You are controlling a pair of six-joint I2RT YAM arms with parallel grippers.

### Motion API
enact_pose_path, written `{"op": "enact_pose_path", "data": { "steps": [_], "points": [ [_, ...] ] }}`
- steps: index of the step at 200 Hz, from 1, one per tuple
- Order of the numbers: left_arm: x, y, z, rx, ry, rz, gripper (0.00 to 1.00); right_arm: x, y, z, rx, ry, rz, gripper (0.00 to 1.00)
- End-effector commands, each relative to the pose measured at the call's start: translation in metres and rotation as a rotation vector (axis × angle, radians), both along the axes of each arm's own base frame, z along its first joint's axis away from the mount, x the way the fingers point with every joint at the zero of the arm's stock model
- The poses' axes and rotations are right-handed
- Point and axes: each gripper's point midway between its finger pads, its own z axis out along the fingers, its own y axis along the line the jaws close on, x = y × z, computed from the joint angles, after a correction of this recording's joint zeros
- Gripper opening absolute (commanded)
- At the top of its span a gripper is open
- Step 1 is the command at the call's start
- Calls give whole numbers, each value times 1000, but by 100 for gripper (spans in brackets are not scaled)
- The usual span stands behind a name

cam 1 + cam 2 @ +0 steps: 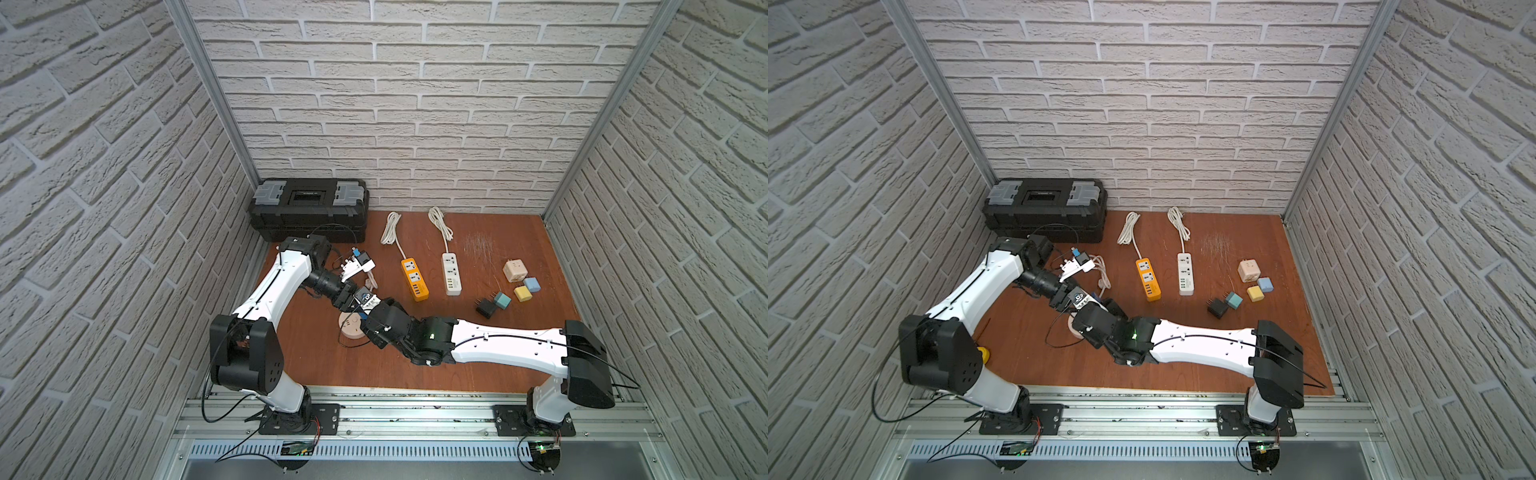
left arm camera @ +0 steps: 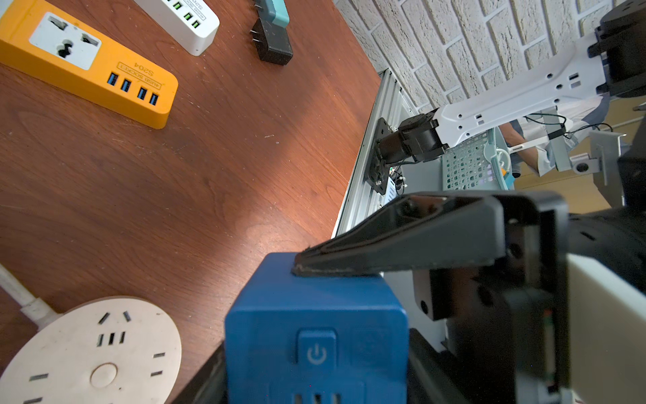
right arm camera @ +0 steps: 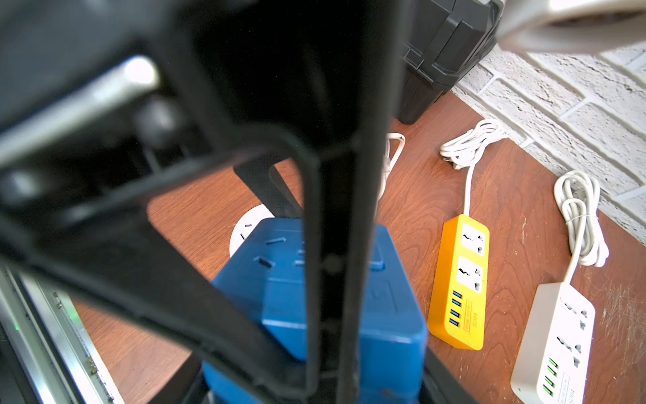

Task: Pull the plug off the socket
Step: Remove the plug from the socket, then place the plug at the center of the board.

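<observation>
A blue cube plug (image 2: 316, 335) with a power button is held well above the wooden table. My left gripper (image 2: 316, 384) is shut on it, one finger on each side. My right gripper (image 3: 314, 384) is shut on the same plug (image 3: 381, 314) from the opposite side, and one of its fingers (image 2: 402, 241) lies flat on a plug face. The round beige socket (image 2: 87, 353) lies on the table beside and below the plug, with its slots showing. In both top views the two grippers (image 1: 360, 300) (image 1: 1096, 305) meet over the socket (image 1: 349, 330), and the plug is mostly hidden.
An orange power strip (image 1: 414, 279) and a white power strip (image 1: 451, 274) lie mid-table with coiled cords. Small cube adapters (image 1: 515, 270) and a black adapter (image 1: 485, 307) sit to the right. A black toolbox (image 1: 309, 208) stands at the back left.
</observation>
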Motion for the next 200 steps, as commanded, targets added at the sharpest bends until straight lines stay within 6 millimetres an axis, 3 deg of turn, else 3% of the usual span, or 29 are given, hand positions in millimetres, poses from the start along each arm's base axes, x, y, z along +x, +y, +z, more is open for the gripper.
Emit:
{"op": "enact_pose_path", "data": {
  "steps": [1, 61, 100, 146, 184, 200],
  "points": [
    [-3, -4, 11, -35, -58, -24, 95, -1, -4, 20, 69, -13, -1, 3],
    [17, 9, 20, 35, -189, 73, 98, -1, -29, 12, 42, 4, -59, 2],
    [40, 27, 36, 49, -270, 199, 98, 6, -59, 2, 40, 49, -139, 3],
    [77, 58, 32, 225, -421, 436, 98, 31, -119, -4, 68, 118, -319, 3],
    [92, 91, 26, 330, -530, 673, 98, 54, -182, -4, 102, 182, -488, 3],
    [87, 99, 15, 342, -520, 712, 98, 64, -209, -6, 109, 205, -557, 3]
  ]
}}
